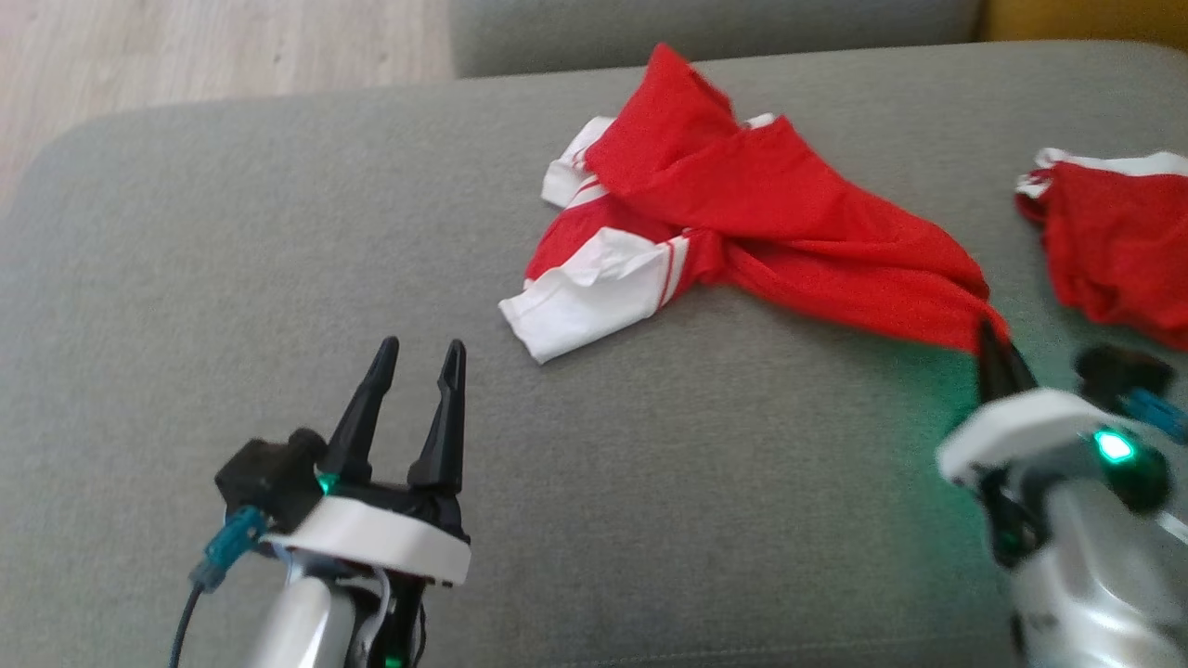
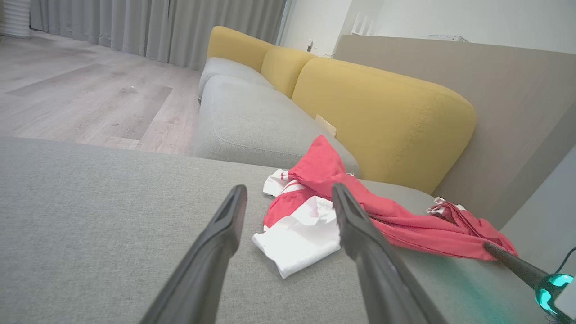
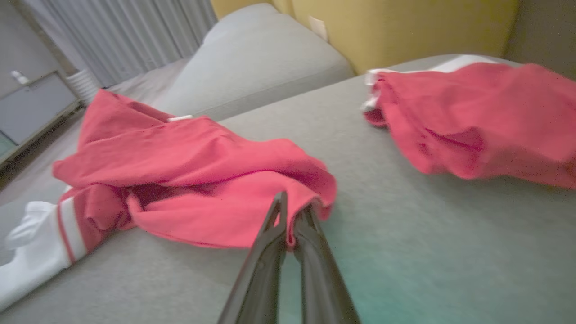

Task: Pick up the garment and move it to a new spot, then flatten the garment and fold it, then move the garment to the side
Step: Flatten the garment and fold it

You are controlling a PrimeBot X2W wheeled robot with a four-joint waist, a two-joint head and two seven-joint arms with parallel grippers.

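A crumpled red garment [image 1: 761, 213] with white sleeves lies on the grey sofa cushion [image 1: 278, 260], stretched toward the right. My right gripper [image 1: 995, 345] is shut on the garment's right-hand corner; the right wrist view shows both fingers pinching the red hem [image 3: 292, 211]. My left gripper [image 1: 419, 357] hovers open over bare cushion, down and left of the white sleeve [image 1: 585, 297]. From the left wrist, the garment [image 2: 315, 202] lies just beyond my spread fingers [image 2: 225, 234].
A second red and white garment [image 1: 1114, 241] lies at the right edge of the cushion. Yellow back cushions [image 2: 382, 117] rise behind the seat. Wood floor [image 1: 186, 46] lies beyond the cushion's far left edge.
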